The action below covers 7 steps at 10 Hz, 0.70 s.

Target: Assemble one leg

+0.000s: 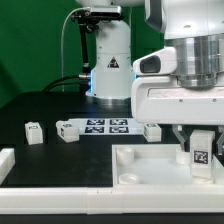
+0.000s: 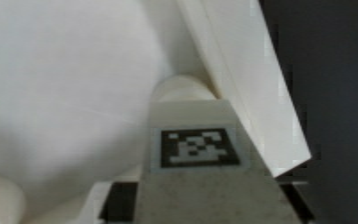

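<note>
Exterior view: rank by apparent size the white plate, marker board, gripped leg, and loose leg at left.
1. Large white square tray-like plate
2. Flat white tagged marker board
3-4. Unranked: gripped small white tagged leg looks bigger than loose white leg, but is nearer the camera.

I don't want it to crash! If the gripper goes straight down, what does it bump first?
Likely the white plate just below; the leg in the gripper would touch it first. The gap is unclear.
</note>
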Each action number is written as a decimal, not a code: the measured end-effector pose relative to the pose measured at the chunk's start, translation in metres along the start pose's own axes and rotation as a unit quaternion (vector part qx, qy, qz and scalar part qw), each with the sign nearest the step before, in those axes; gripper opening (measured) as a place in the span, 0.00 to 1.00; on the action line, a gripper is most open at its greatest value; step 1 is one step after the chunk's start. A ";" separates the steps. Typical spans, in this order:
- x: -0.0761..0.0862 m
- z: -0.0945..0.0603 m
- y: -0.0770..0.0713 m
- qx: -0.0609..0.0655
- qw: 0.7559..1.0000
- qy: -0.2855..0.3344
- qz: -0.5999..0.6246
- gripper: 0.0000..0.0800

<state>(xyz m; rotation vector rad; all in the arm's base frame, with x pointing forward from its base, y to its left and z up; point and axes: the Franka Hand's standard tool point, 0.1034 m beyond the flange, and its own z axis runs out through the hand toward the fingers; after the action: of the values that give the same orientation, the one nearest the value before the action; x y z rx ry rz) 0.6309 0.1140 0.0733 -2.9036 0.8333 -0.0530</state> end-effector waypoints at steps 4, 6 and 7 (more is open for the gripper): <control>0.000 0.001 0.002 -0.007 0.963 -0.001 0.270 0.36; -0.001 0.001 0.002 -0.009 0.936 0.000 0.352 0.36; -0.002 0.001 0.001 -0.010 0.930 0.000 0.367 0.36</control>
<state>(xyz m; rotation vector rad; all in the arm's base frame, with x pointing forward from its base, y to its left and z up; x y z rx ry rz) 0.6286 0.1138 0.0723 -2.4073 1.8488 0.0255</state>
